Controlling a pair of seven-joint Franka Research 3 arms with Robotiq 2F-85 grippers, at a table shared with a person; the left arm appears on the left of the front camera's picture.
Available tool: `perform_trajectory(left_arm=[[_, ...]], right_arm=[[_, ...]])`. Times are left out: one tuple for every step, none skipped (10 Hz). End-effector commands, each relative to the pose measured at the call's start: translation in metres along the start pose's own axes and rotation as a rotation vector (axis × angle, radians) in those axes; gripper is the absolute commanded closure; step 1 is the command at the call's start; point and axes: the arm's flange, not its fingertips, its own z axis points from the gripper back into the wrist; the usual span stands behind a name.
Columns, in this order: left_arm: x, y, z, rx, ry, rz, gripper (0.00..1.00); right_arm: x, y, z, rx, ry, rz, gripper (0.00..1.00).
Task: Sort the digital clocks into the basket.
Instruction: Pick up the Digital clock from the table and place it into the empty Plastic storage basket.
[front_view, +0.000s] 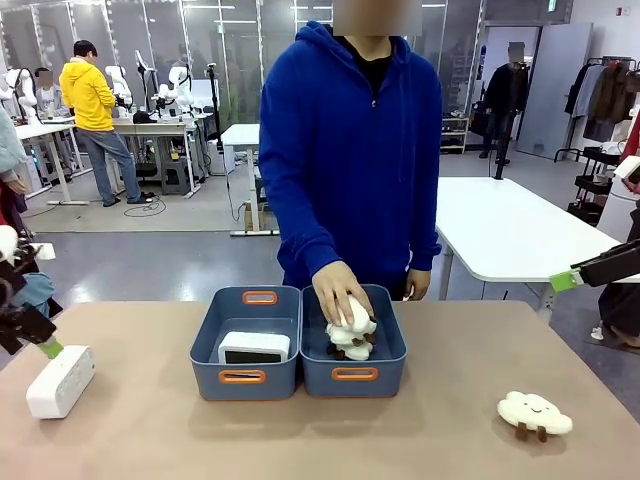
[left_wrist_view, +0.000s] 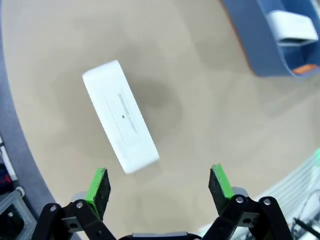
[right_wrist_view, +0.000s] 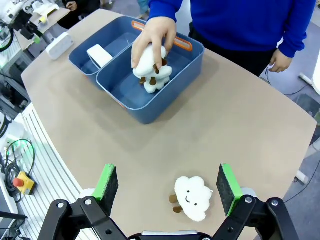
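Observation:
One white digital clock (front_view: 60, 381) lies on the table at the far left, also seen as a long white box (left_wrist_view: 120, 115) just ahead of my open left gripper (left_wrist_view: 160, 184), which hovers above it without touching. My left gripper (front_view: 40, 343) sits at the table's left edge. A second digital clock (front_view: 254, 347) rests inside the left basket (front_view: 245, 377), visible too in the right wrist view (right_wrist_view: 99, 55). My right gripper (right_wrist_view: 167, 184) is open, high over the table's right side; its green fingertip (front_view: 565, 281) shows at the far right.
A person in a blue hoodie presses a hand (front_view: 340, 290) on cloud plush toys (front_view: 350, 335) in the right basket (front_view: 353, 375). Another cloud plush (front_view: 534, 414) lies on the table at front right, below my right gripper (right_wrist_view: 192, 197).

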Motion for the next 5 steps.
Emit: perform_trajectory(left_arm=[[0.019, 0.0, -0.027, 0.144, 0.035, 0.066, 0.0], [0.022, 0.001, -0.039, 0.16, 0.037, 0.098, 0.0], [0.024, 0.001, -0.05, 0.204, 0.052, 0.116, 0.0], [0.027, 0.004, -0.065, 0.251, 0.047, 0.142, 0.0], [0.026, 0.004, -0.073, 0.272, 0.054, 0.16, 0.0]], right_arm=[[-0.001, 0.001, -0.001, -0.014, 0.008, -0.004, 0.0], [-0.001, 0.001, -0.001, -0.014, 0.008, -0.004, 0.0], [-0.001, 0.001, -0.001, -0.014, 0.008, -0.004, 0.0], [-0.001, 0.001, -0.001, -0.014, 0.008, -0.004, 0.0], [-0.001, 0.001, -0.001, -0.014, 0.008, -0.004, 0.0]])
